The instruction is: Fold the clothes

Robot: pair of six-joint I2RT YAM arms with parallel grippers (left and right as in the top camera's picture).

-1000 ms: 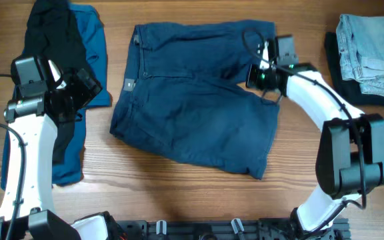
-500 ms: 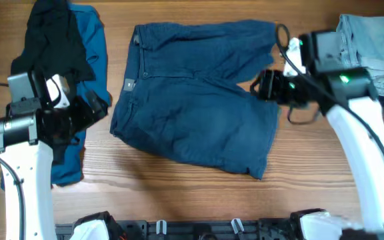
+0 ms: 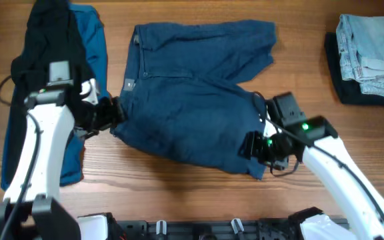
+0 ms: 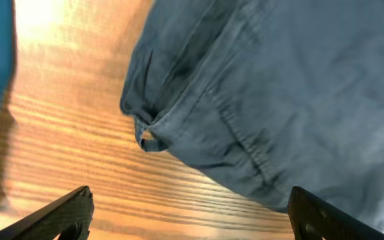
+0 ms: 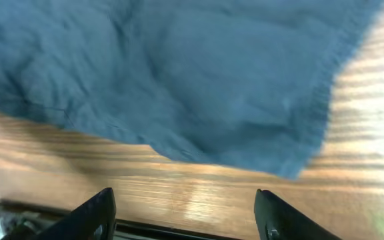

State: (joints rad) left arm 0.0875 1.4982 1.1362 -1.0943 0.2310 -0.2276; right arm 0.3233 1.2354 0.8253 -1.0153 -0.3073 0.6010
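The right fingers (image 5: 95,213) stand wide apart and empty beside the near hem of the navy shorts (image 3: 192,100). The left fingers (image 4: 65,212), also spread and empty, flank the waistband corner. The shorts lie flat mid-bench (image 3: 179,183). A black garment (image 3: 52,37) and pale denim (image 3: 369,47) lie beyond.

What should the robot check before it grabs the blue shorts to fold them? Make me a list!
1. Left gripper open and empty: ok.
2. Right gripper open and empty: ok.
3. Navy shorts spread out on the table: ok.
4. Waistband corner in front of the left gripper: ok.
5. Hem corner in front of the right gripper: ok.
6. Fingertips low enough to pinch the fabric: cannot tell.
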